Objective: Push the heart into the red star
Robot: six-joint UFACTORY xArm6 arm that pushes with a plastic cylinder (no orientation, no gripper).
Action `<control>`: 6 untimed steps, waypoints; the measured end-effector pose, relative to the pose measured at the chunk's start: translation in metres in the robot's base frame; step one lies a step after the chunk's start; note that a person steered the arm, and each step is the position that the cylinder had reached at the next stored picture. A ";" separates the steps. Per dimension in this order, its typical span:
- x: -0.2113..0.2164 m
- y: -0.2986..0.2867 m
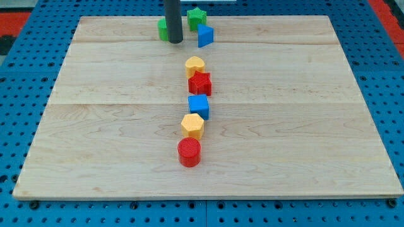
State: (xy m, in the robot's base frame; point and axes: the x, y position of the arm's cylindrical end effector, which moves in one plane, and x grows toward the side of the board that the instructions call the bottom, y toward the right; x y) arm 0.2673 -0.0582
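This is a robotics lab bench: a pale wooden board [303, 126] lies on a blue pegboard base [379, 38] full of regular mounting holes, a dark rod comes down to my tip [175, 41], and small plastic test blocks such as a red star [200, 82] sit on it

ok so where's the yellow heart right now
The yellow heart block sits just above centre of the wooden board, at the top of a column of blocks and touching the red star block directly below it.
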 end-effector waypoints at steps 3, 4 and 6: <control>-0.001 -0.032; 0.021 0.011; 0.046 0.178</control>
